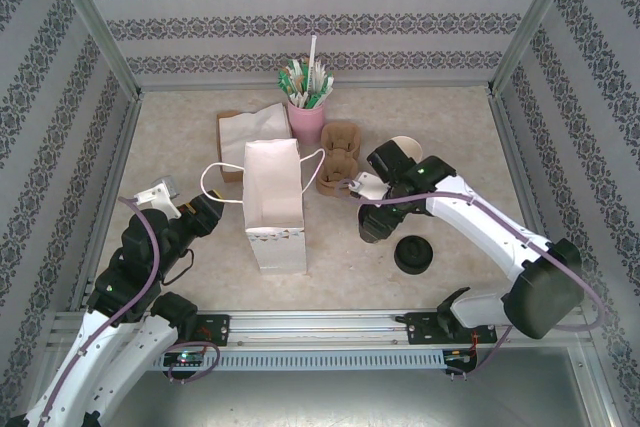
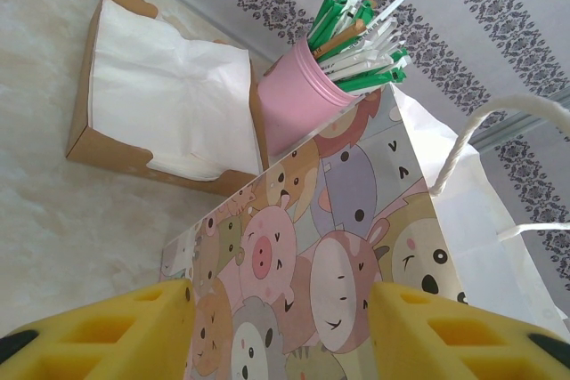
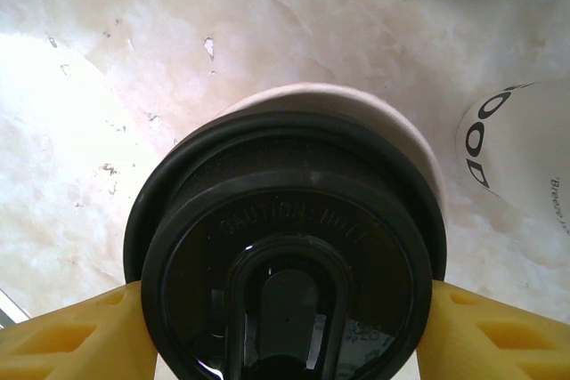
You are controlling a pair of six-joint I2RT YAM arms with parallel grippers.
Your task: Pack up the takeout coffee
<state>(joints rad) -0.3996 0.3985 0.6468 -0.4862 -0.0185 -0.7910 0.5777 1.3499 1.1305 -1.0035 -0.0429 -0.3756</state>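
Right gripper (image 3: 285, 313): yellow fingers (image 3: 71, 335) clamped on either side of round black plastic lid (image 3: 294, 220) held over cream paper cup, upright on marbled table (image 3: 134, 86), right of cartoon-printed paper bag (image 1: 275, 207). Left gripper (image 2: 280, 309): fingers apart, empty, facing bag's left side.

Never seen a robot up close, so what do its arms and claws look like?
Both the left arm and right arm have white shells, black joints and a lilac cable alongside. The claw fingers are blocky yellow plastic with hollow pockets.
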